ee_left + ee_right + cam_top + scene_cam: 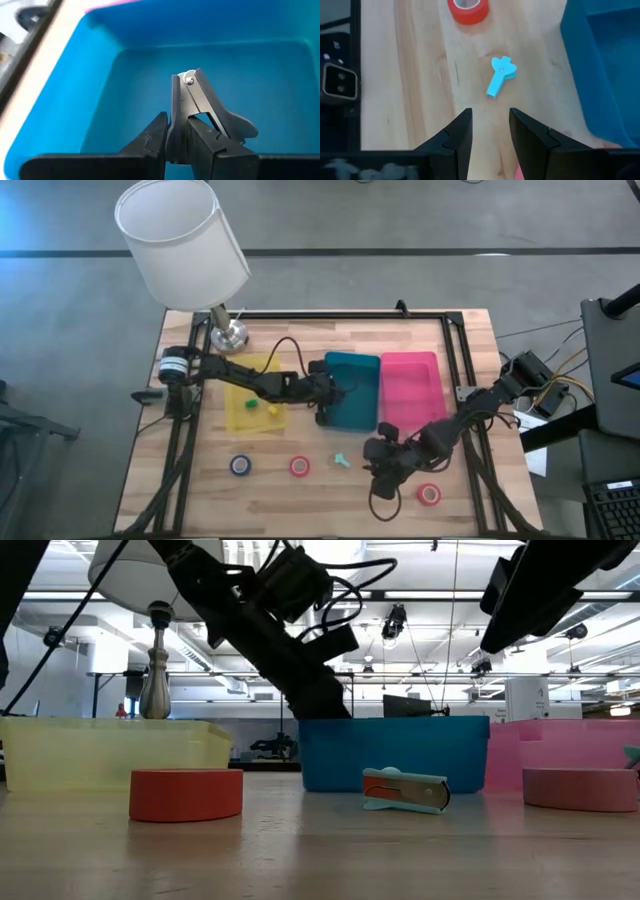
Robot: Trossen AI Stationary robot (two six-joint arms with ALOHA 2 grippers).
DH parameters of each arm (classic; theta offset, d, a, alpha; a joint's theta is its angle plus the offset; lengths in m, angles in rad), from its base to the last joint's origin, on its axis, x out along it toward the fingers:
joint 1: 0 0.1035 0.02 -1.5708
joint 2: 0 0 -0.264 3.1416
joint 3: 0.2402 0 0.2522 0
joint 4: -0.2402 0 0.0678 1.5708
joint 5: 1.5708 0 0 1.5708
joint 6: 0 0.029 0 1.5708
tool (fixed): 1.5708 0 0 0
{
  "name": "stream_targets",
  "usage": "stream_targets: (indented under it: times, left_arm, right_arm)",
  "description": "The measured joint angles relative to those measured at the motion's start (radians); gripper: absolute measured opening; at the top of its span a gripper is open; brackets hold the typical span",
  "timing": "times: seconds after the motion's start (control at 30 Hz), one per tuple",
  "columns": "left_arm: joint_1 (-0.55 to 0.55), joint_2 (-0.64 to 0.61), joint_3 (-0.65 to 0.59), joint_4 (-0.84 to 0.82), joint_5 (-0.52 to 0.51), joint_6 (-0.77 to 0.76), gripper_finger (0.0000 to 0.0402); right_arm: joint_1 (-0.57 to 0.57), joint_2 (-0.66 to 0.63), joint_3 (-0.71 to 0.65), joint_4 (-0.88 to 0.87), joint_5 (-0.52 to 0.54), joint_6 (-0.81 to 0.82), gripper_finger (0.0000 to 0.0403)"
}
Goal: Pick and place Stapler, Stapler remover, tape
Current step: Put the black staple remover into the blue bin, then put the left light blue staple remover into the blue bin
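My left gripper (177, 145): dark, matte, clamped on a black-handled staple remover with bare silver metal jaws (200, 105); under it the glossy teal-blue plastic tray (352, 390), uniform colour, no pattern; beside that the hot-pink plastic tray (410, 385) and the translucent yellow plastic tray (255, 395) holding small yellow and green bits; my right gripper (490, 135) same dark finish, over a pale wood tabletop with fine straight grain (300, 500); on the wood a light turquoise plastic staple remover (500, 75); red tape ring (300, 466); dark blue tape ring (241, 465); pink-red tape ring (429, 494); white drum lampshade (180, 240) on a silver metal base (228, 332); black table frame (460, 330).
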Motion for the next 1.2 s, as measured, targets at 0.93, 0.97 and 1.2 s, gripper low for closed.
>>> stream_targets:
  times: [0.93,0.97,1.2]
  left_arm:
    - [0.059,0.157,0.281,-0.365,0.187,0.142,0.0071]
    - [0.059,0.162,0.296,-0.381,0.187,0.151,0.0078]
    - [0.06,0.175,0.347,-0.4,0.186,0.164,0.0139]
  right_arm:
    - [0.017,0.0,-0.012,0.066,0.0,0.056,0.0123]
    - [0.018,0.0,-0.013,0.068,0.0,0.056,0.0123]
    - [0.024,0.0,-0.015,0.065,0.0,0.049,0.0123]
